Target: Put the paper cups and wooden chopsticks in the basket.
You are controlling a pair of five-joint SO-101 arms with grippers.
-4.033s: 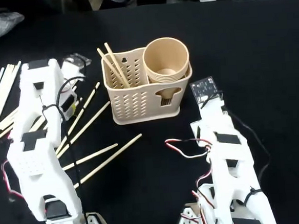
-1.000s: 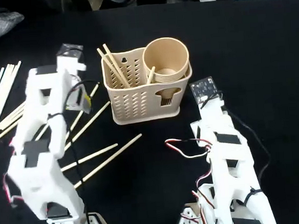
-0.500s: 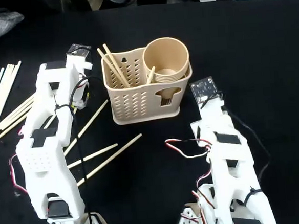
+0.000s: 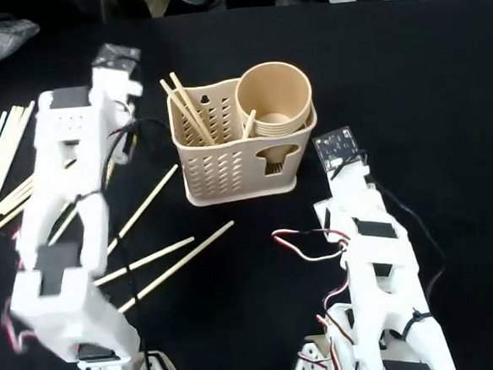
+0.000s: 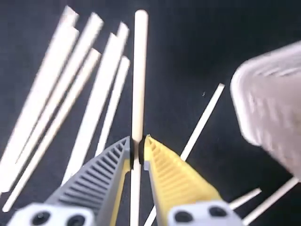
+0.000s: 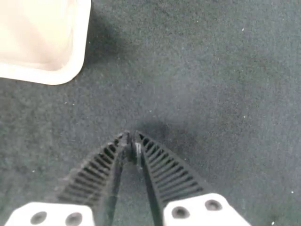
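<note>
With our left pincer [image 5: 137, 143] pinching a pale wooden chopstick [image 5: 139, 70], we should upend it (tip down) over the beige slotted basket [image 4: 228, 165] at its 3 o'clock.

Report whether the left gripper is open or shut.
Shut: the left gripper pinches a single chopstick between its tips.

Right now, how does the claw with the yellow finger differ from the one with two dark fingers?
The left gripper has one grey and one yellow finger; the right gripper has two dark ones. The left is clamped on a pale wooden chopstick; the right holds nothing. The left is above loose chopsticks; the right is above bare black cloth beside the beige plastic basket. Both are shut, with ribbed fingers.
</note>
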